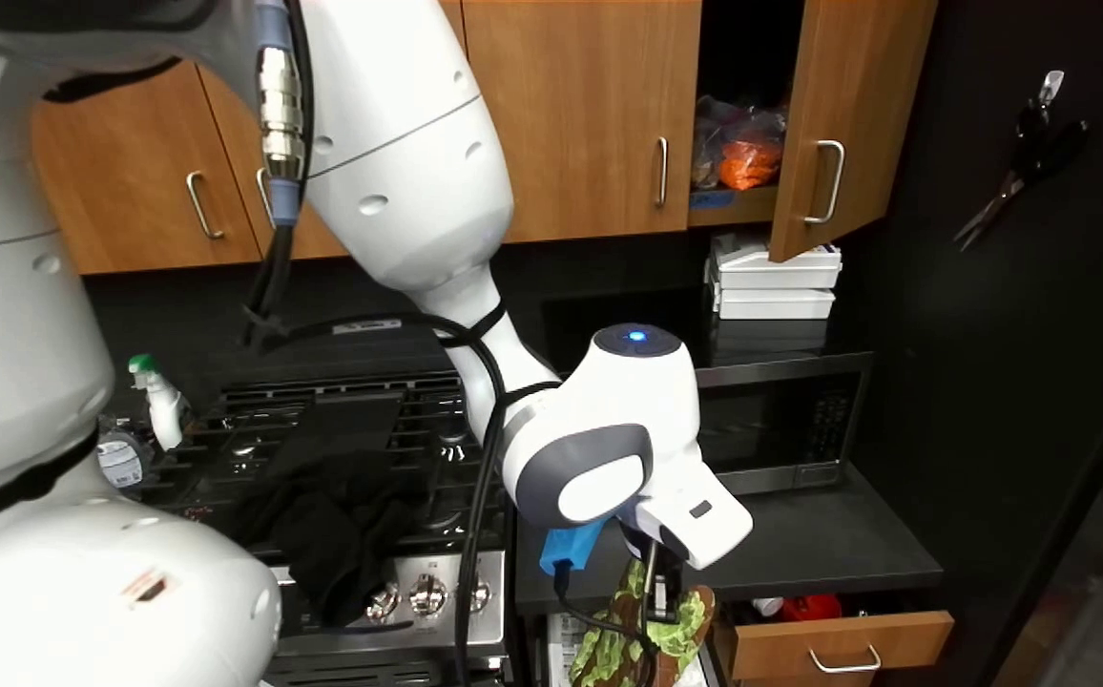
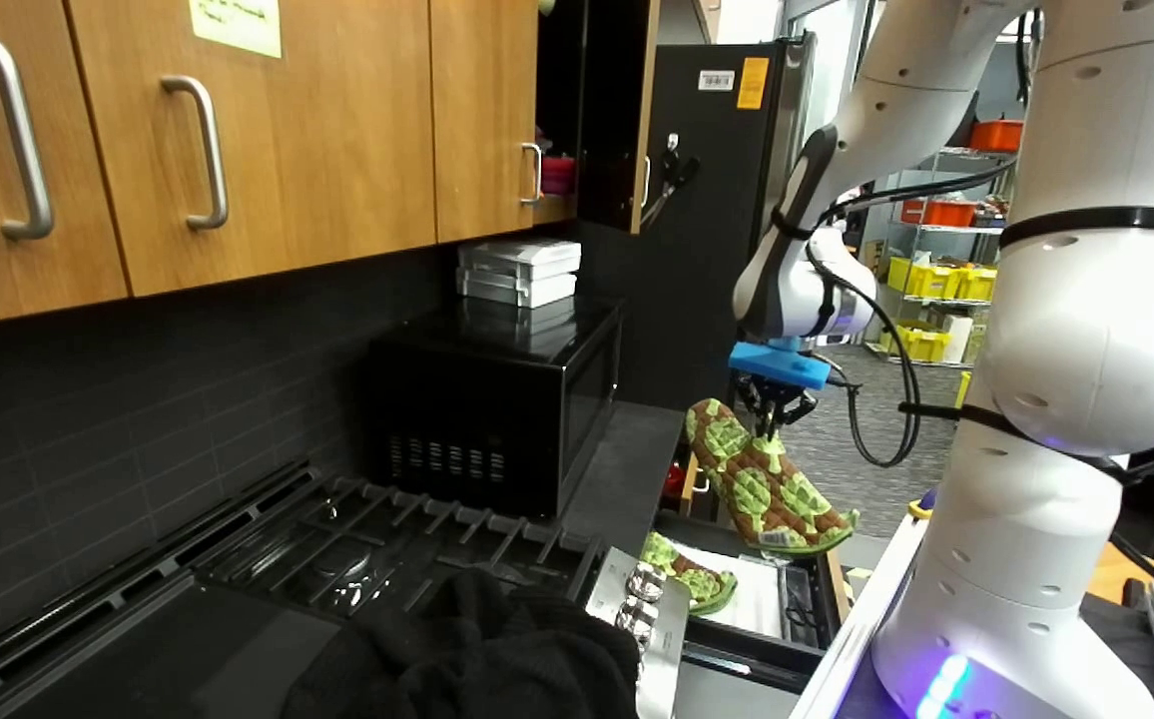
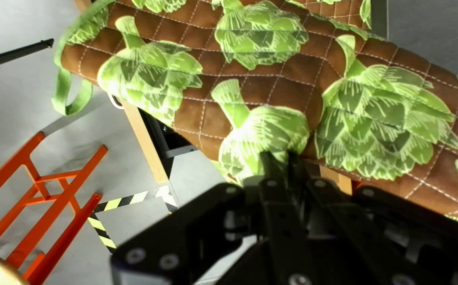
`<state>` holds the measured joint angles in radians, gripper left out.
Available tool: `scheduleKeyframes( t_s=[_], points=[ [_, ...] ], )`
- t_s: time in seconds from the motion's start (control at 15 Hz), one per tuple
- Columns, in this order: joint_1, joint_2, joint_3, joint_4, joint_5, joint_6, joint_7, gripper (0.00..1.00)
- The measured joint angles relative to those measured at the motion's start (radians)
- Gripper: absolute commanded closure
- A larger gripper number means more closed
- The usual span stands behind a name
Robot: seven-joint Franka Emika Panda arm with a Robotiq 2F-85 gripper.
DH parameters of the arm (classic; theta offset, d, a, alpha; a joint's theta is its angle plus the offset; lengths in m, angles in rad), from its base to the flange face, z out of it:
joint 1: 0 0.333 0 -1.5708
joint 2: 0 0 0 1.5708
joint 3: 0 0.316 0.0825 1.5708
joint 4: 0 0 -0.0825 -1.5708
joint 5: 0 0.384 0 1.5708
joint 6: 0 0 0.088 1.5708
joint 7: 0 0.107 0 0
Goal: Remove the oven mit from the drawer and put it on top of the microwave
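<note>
The black metal two-finger gripper (image 3: 281,160) is closed on a fold of the floppy, quilted, brown-and-green patterned oven mit (image 2: 759,487), which hangs tilted, apparently above the pulled-out, pale-lined, wood-fronted drawer (image 2: 839,587). A second quilted cloth of matching print (image 2: 699,581) lies in there. White, flat, stacked cases (image 2: 519,272) rest on the wide, boxy, dark-glass-doored microwave (image 1: 773,429).

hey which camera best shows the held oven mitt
An exterior view, showing the oven mitt end to end. The wrist view's close-up crops it; in an exterior view it's low, partly behind the claw.
</note>
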<state>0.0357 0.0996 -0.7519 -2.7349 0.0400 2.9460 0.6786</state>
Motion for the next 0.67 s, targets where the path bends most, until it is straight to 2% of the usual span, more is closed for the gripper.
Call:
scheduleKeyframes(
  t_s=[0.4,0.53,0.67],
  points=[
    [-0.007,0.089,-0.003,0.067,-0.021,-0.001,0.000,0.98],
    [0.016,0.099,-0.026,0.110,-0.073,-0.001,0.005,0.98],
    [0.062,0.103,-0.079,0.154,-0.156,-0.001,0.037,0.98]
  ],
)
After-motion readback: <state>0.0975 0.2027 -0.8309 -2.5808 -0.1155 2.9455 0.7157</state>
